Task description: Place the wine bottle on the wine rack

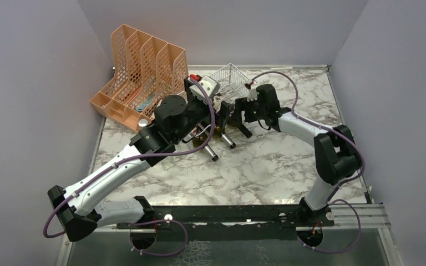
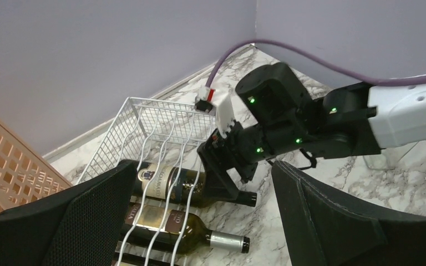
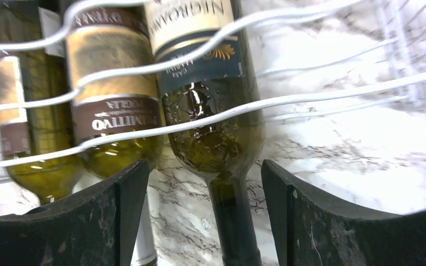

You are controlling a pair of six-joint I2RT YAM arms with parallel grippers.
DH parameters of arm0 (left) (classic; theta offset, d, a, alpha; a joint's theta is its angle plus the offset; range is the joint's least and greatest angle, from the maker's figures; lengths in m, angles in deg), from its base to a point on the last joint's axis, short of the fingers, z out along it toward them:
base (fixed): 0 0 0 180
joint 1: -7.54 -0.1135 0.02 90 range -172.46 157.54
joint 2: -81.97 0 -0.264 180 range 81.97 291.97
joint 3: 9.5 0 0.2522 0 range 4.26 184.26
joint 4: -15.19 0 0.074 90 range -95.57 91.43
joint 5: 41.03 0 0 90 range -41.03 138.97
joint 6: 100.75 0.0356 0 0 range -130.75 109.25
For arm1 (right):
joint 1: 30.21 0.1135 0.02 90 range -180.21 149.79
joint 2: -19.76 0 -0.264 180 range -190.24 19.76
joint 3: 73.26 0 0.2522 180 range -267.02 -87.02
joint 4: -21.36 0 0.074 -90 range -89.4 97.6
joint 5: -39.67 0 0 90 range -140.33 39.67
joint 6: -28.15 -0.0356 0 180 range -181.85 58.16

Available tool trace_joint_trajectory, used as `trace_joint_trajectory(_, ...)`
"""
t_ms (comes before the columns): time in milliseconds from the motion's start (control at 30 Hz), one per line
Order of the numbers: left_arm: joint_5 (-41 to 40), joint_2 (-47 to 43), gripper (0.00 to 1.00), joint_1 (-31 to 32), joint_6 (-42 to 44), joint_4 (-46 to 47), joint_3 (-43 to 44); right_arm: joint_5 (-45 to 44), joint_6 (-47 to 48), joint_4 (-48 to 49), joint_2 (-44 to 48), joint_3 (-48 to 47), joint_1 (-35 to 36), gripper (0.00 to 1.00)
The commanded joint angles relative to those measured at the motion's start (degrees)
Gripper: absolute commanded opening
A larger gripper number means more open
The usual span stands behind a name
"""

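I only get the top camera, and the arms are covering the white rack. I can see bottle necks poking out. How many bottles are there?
Observer: Three, on the right wrist camera. A blue-label bottle, a brown-label bottle and a third bottle lie side by side under the wine rack wires.
Operator: Is the right end effector squeezing one?
Observer: No. The right end effector is open, its fingers either side of the blue-label bottle's neck with gaps showing.
Operator: And the left one?
Observer: The left end effector is open too, gripping nothing.
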Motion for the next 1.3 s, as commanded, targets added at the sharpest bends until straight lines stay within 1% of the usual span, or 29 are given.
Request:
trace_joint_trajectory(0, -0.35, -2.61, 0.99, 0.18, 0.32, 0.06, -0.68, -7.49, -1.87, -1.99, 9.04, 0.87, 0.3, 0.77)
trace_joint_trajectory(233, 0.11, -5.18, 0.99, 0.19, -0.48, -0.62, -1.98, -16.78, -4.24, -10.8, 22.5, 3.11, 0.3, 0.77)
trace_joint_trajectory(400, 0.55, -8.49, 0.99, 0.18, -1.39, -0.86, -4.67, -26.58, -4.25, -16.97, 35.0, 3.25, 0.3, 0.77)
trace_joint_trajectory(533, 0.86, -11.76, 0.99, 0.19, -2.3, -1.09, -7.2, -36.48, -3.73, -22.75, 44.16, 2.63, 0.26, 0.77)
trace_joint_trajectory(667, 1.82, -14.81, 0.99, 0.15, -3.16, -0.26, -10.03, -49.79, -3.45, -28.58, 49.75, 0.59, 0.22, 0.77)
trace_joint_trajectory(767, 2.62, -15.55, 0.99, 0.18, -3.55, 0.27, -11.39, -57.21, -2.08, -31.76, 50.45, -1.66, 0.21, 0.78)
trace_joint_trajectory(900, 4.1, -15.14, 0.99, 0.23, -4.06, -0.05, -12.03, -66.86, -1.58, -36.83, 47.52, -5.22, 0.16, 0.86)
trace_joint_trajectory(1000, 4.29, -14.77, 0.99, 0.19, -4.22, -0.26, -12.42, -71.92, -0.41, -38.25, 45.7, -6.35, -0.28, 0.91)
trace_joint_trajectory(1133, 4.33, -14.31, 0.99, 0.16, -4.05, -0.87, -12.51, -73.57, 3.57, -34.75, 45.43, -5.78, -4.36, 0.94)
trace_joint_trajectory(1267, 4.3, -13.92, 0.99, 0.16, -4.14, -0.83, -12.66, -69.13, 4.78, -32.62, 44.93, -4.5, -12.51, 0.95)
